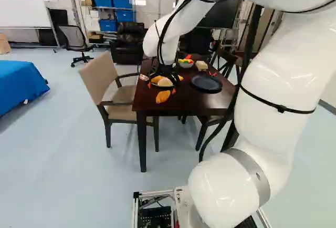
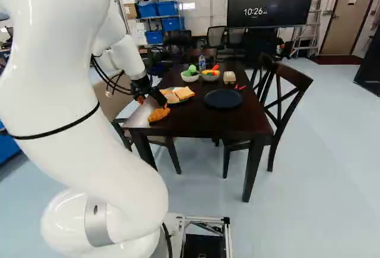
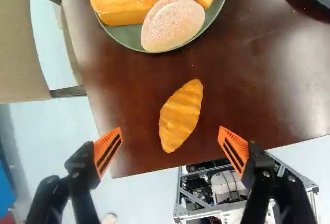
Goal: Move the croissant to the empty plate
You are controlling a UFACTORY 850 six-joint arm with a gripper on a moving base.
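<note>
In the left base view my gripper (image 1: 165, 80) hangs low over the near left part of the table. The wrist view shows the gripper (image 3: 171, 149) wide open, its two orange-padded fingers on either side of the line to the croissant (image 3: 181, 115), touching nothing. The croissant lies bare on the dark table near its edge, slightly ahead of the fingertips; in the right base view the croissant (image 2: 158, 115) sits at the table's near left corner. An empty dark plate (image 2: 223, 98) stands to the right on the table.
A green plate (image 3: 212, 16) holding several breads lies beyond the croissant. Two bowls, one of them grey (image 2: 210, 76), a bottle (image 2: 202, 63) and a pale box (image 2: 229, 77) stand farther back. Chairs flank the table (image 2: 196, 126), one beige (image 1: 105, 79) at its left.
</note>
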